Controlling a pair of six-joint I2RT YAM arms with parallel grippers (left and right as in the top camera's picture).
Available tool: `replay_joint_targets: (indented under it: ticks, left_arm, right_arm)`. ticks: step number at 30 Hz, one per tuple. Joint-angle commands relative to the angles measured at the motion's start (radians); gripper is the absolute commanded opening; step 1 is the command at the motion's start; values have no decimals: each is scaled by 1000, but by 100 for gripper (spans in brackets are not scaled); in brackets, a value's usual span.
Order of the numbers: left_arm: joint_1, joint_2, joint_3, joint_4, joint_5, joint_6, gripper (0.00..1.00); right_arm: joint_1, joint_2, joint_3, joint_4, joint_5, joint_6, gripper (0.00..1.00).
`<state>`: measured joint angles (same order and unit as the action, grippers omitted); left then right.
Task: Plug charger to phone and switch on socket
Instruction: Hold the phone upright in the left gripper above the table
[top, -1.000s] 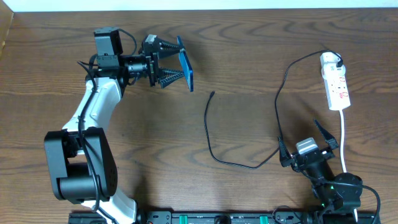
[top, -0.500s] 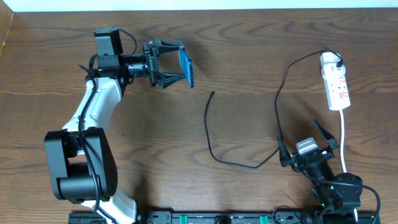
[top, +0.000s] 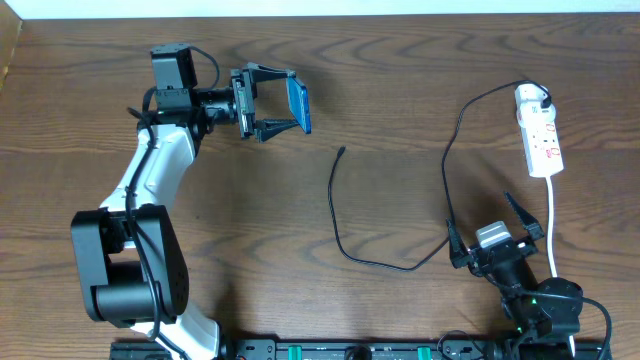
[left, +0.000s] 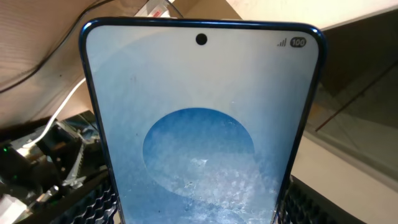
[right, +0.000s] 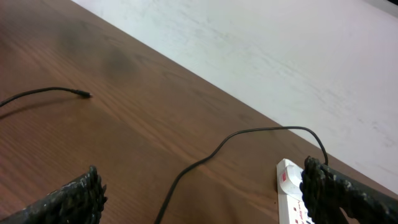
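Over the far left of the table, my left gripper clamps the phone on edge between its jaws. My right gripper stands wide open, empty, the charger plugged into the socket.

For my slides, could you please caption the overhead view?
Left end effector grips the phone; charger cable lies plugged in at one end only, right end effector open.

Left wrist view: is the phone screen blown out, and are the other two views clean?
Left wrist: the phone fills the frame, pale and bright, but its icons are readable. Overhead: sharp, evenly lit, soft shadows only. Right wrist: the cable is crisp, the fingers at the bottom edge soft, the wall bright.
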<state>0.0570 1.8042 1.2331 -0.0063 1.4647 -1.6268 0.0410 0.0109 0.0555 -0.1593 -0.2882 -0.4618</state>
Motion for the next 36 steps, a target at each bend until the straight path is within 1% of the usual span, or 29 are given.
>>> replay_joint_targets:
  ticks: [1,6,13,17,28,33,36]
  left_arm:
    - [8,-19,24,5,46,-32,68]
    - [8,-19,24,32,47,-31,68]
    - [8,-19,24,229,58,-31,68]
    - [8,-19,24,286,61,-31,68]
    - [8,-18,24,286,61,-26,68]
    - [10,-18,24,285,49,61,68]
    - [10,-18,24,285,46,91,68]
  right_arm:
    - [6,-5,-5,1,-2,-3,99]
    - [6,-5,-5,1,-2,-3,99]
    - [6,-5,-5,1,-2,-3,99]
    - [6,-5,-5,1,-2,-3,99]
    - [6,-5,-5,1,-2,-3,99]
    - [6,-5,-5,1,-2,-3,99]
    - [6,-5,-5,1,-2,-3,99]
